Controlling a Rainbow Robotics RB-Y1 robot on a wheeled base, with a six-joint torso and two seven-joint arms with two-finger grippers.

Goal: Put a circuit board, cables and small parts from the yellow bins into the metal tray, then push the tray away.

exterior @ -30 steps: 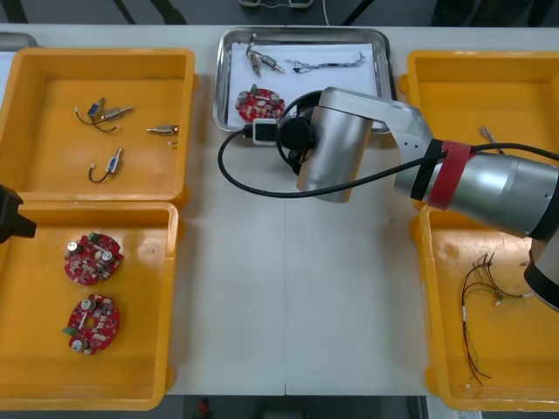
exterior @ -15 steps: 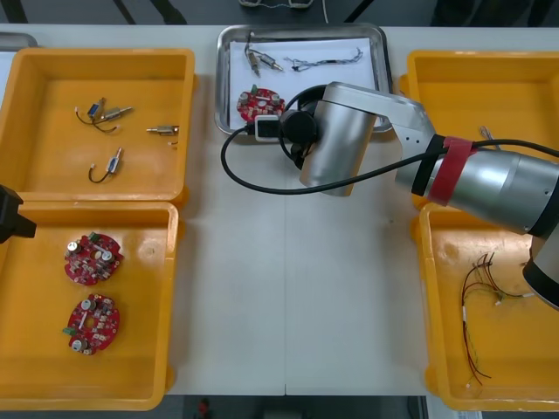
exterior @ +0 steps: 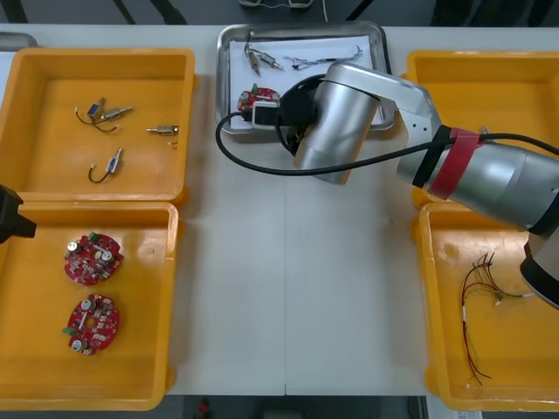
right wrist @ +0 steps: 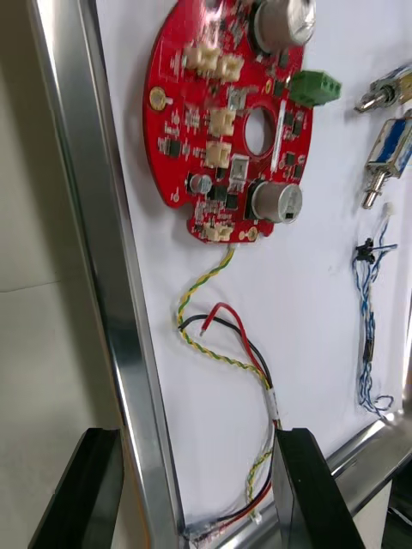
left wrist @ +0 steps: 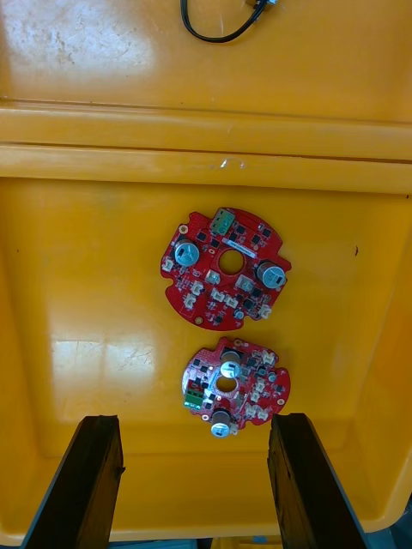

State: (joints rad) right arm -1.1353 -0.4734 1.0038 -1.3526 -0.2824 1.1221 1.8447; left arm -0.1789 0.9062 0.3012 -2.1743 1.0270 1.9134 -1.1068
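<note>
Both jaws stand wide open and hold nothing. Between the fingers of the right gripper runs the shiny rim of the metal tray: one finger is over the bare table, the other over the tray's white inside. A red and yellow cable starts right by that inner finger and winds away to a round red circuit board a little past the fingertips. Off to the inner finger's side lies a thin blue and white cable, and farther on sit two small metal parts. The left gripper hangs over a yellow bin. Two boards lie past its fingertips, in line with the gap between the fingers: the near board first, the far board behind it. Beyond the bin's wall, a black cable lies in the next bin.
</note>
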